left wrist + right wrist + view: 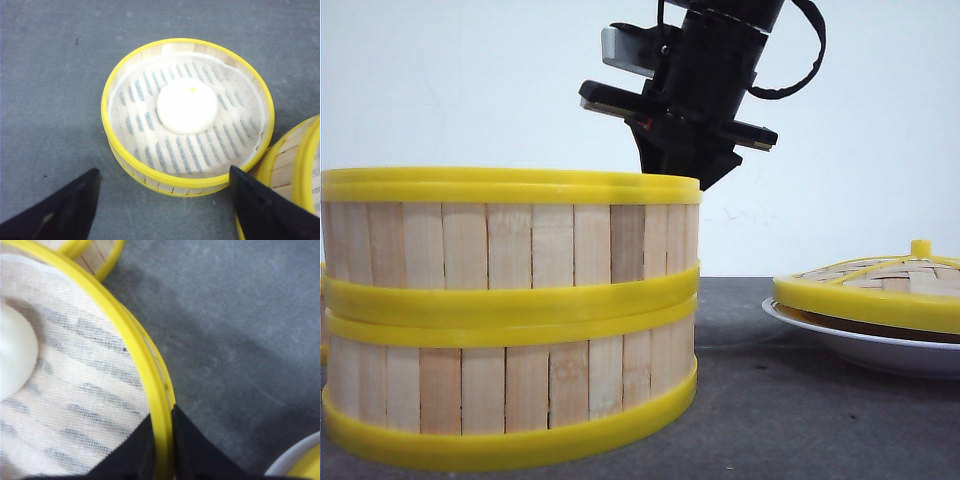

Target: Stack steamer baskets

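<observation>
2 baskets (510, 310) stacked, 1 (187, 112) apart.

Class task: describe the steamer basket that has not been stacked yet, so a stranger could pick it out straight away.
Start at the two-basket stack that fills the front view. In the left wrist view, its yellow rim edges in beside a single steamer basket standing on the grey table. Unlike the stack, it stands one tier high, holding a white bun on cloth.

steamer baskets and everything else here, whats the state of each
top steamer basket: stacked on another, rim pinched by the right hand
bottom steamer basket: on the table, carrying the top one
third steamer basket: alone on the table, open, one bun inside
left hand: open, empty, above the third basket
lid: resting on the white plate
</observation>
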`<action>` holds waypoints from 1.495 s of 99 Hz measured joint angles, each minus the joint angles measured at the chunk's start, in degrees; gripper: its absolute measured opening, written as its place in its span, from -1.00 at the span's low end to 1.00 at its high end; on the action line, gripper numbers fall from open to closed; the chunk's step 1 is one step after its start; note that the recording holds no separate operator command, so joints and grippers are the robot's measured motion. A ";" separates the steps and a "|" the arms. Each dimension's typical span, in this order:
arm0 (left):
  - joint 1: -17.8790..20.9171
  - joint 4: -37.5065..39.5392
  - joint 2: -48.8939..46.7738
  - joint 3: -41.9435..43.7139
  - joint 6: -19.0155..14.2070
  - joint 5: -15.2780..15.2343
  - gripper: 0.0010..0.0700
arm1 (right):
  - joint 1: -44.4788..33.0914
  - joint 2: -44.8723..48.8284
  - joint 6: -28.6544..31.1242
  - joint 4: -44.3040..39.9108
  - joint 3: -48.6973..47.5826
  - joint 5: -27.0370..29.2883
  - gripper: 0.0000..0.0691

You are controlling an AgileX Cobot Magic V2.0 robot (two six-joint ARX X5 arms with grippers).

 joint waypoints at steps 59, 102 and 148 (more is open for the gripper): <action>0.00 -0.02 0.00 0.00 0.00 0.02 0.42 | 0.00 0.48 0.33 0.35 0.00 0.15 -0.66; 2.29 3.13 2.82 0.02 -1.53 0.04 0.42 | -0.02 -3.65 0.57 -1.44 0.44 1.64 0.24; 9.53 12.57 27.02 4.39 -2.78 1.18 0.42 | -6.84 -26.34 -0.70 -19.80 1.73 7.76 0.24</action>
